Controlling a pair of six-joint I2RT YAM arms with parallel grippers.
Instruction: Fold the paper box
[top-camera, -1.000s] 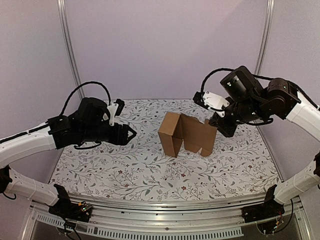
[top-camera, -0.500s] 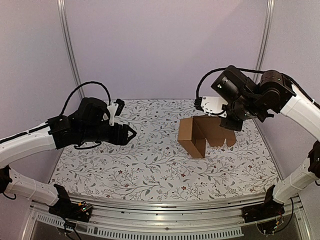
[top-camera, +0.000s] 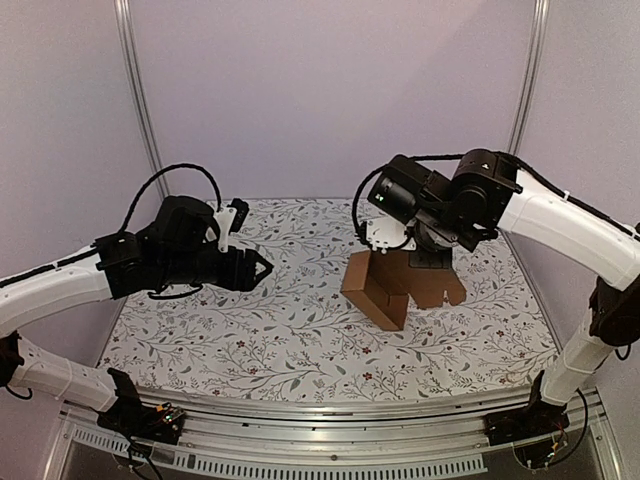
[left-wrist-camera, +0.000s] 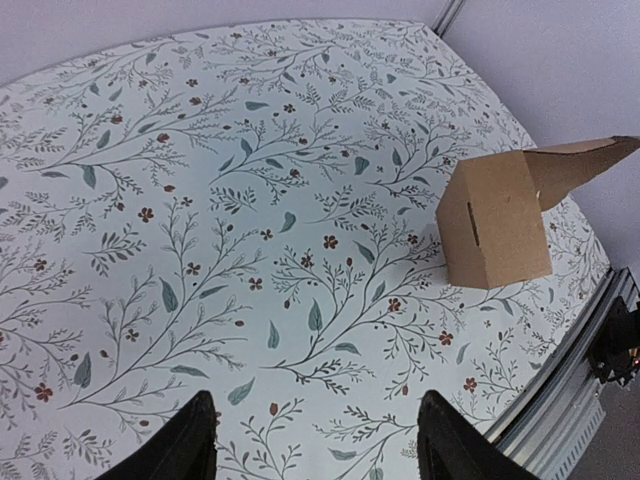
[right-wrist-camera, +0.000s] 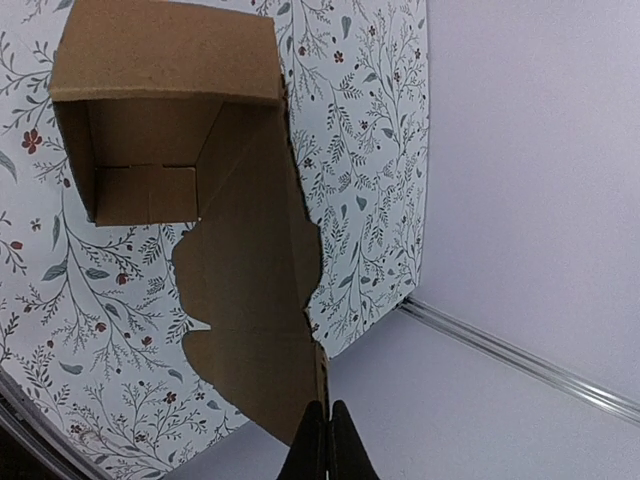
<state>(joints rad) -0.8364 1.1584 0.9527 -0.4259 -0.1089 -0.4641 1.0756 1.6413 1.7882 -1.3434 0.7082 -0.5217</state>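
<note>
Flower-printed tablecloth (top-camera: 250, 330) covered the work surface, with plain lilac walls (top-camera: 320, 90) behind it.

The box (top-camera: 378, 290) was right of centre and only partly formed. One end was folded up into a hollow corner. A long flap (right-wrist-camera: 250, 330) with a ragged die-cut edge stood out from that corner, unfolded. The lower edge of the box appeared to touch the cloth, though contact could not be confirmed.

The right gripper (right-wrist-camera: 326, 430) was pinched shut on the very rim of the flap, holding only a thin bite of cardboard. The left gripper (top-camera: 260, 268) hung over the left side of the cloth, jaws apart and empty, well away from the box.

Risks noted:
- The shallow edge grip could let the flap slide out or crease if the arm turned or pulled.
- The folded end, with nothing bracing it, could swing, tip or spring open.
- With the left gripper so far off, any press on a crease would likely push the box along the cloth rather than fold it.
</note>
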